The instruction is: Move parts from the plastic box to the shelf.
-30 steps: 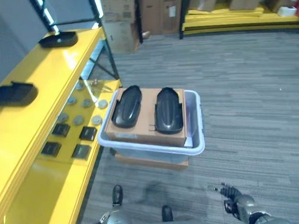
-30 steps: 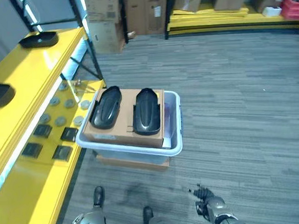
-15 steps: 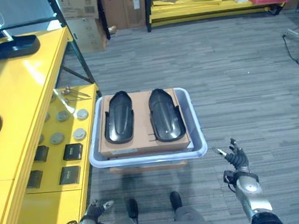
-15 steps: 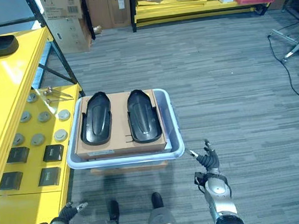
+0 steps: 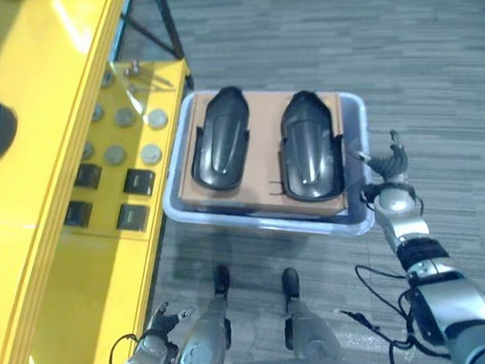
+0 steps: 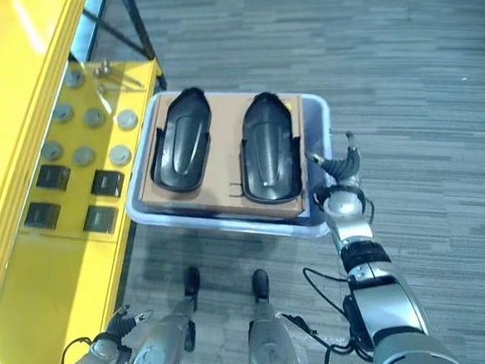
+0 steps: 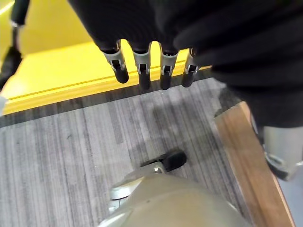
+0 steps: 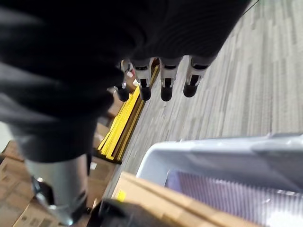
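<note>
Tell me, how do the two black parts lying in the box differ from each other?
Barely. The left black part lies tilted, its narrow end leaning toward the other, while the right black part lies straighter. The left one is nearer the yellow shelf; the right one is nearer the robot's open right hand. Both share the same glossy black shell shape and rest on cardboard in the plastic box.

From the head we look steeply down — both eyes share the plastic box (image 5: 345,225) beside our right hand (image 6: 343,198); each wrist camera peers close past its own fingers.
</note>
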